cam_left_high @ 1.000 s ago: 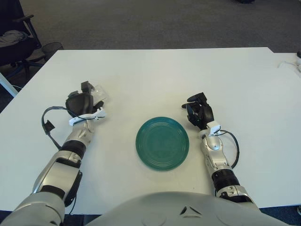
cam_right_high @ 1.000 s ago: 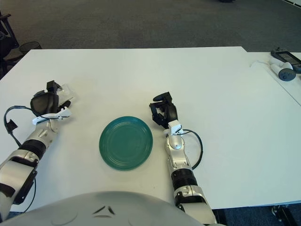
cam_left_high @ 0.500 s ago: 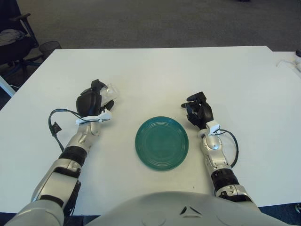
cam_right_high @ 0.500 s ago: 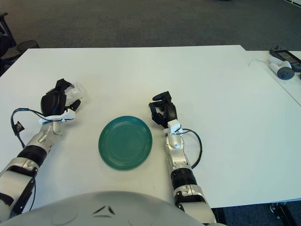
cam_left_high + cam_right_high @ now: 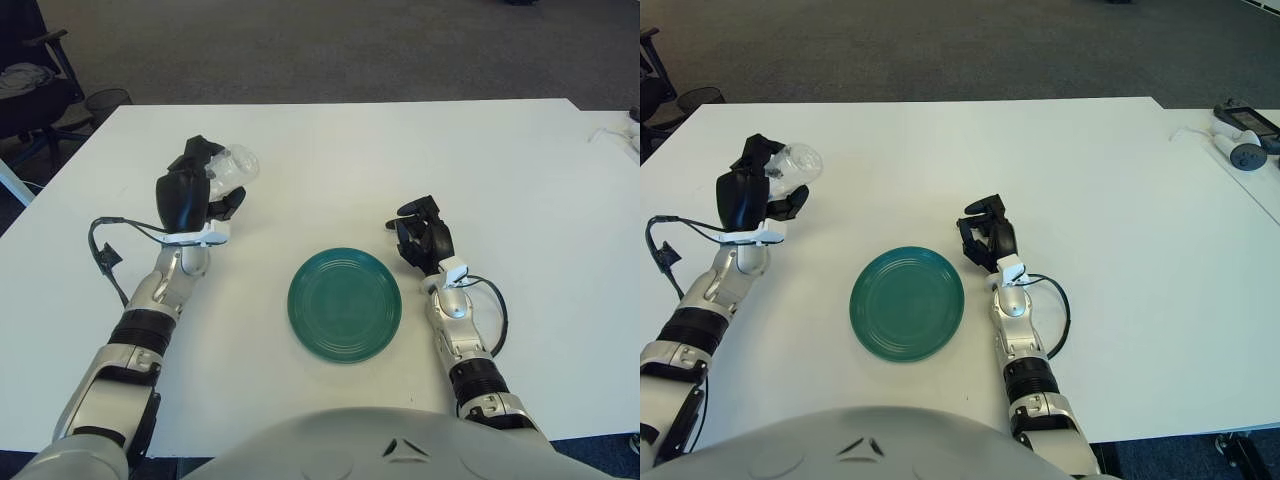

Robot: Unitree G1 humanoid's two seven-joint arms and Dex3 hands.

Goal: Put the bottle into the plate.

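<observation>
Our left hand grips the clear plastic bottle (seemingly tilted); we should carry it level over the round green plate. Right hand rests curled, empty.

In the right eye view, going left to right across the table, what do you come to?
left hand gripping the bottle → green plate → right hand, resting on the table → small devices at the far right edge
</observation>
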